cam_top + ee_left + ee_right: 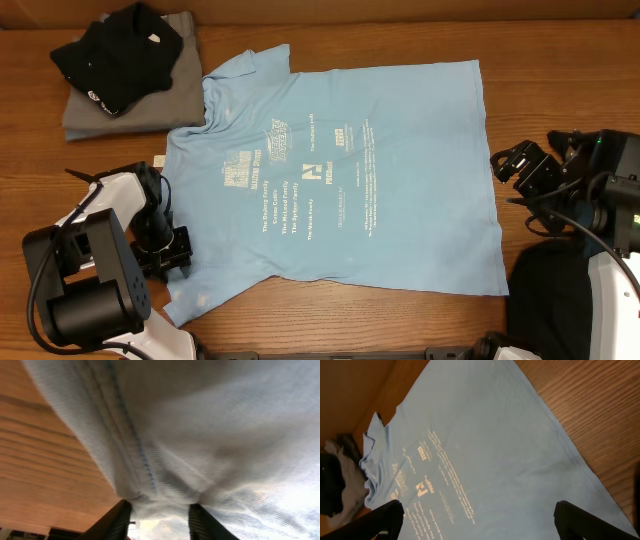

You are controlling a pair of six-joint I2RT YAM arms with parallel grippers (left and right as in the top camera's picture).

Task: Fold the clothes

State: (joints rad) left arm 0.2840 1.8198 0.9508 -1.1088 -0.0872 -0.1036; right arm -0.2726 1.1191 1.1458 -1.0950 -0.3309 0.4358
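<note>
A light blue T-shirt [330, 170] with pale print lies spread flat on the wooden table, collar toward the left. My left gripper [168, 240] is at the shirt's left edge, near the lower sleeve. In the left wrist view its fingers [160, 517] are closing on a bunched fold of the blue fabric [200, 435] by a stitched hem. My right gripper [515, 165] is open and empty just off the shirt's right edge. In the right wrist view its fingers [480, 515] are spread wide above the shirt [485, 450].
A folded black garment [120, 50] lies on a folded grey one [170, 95] at the back left. Another black garment [550, 300] lies at the front right by the right arm. Bare wood [340, 330] runs along the front.
</note>
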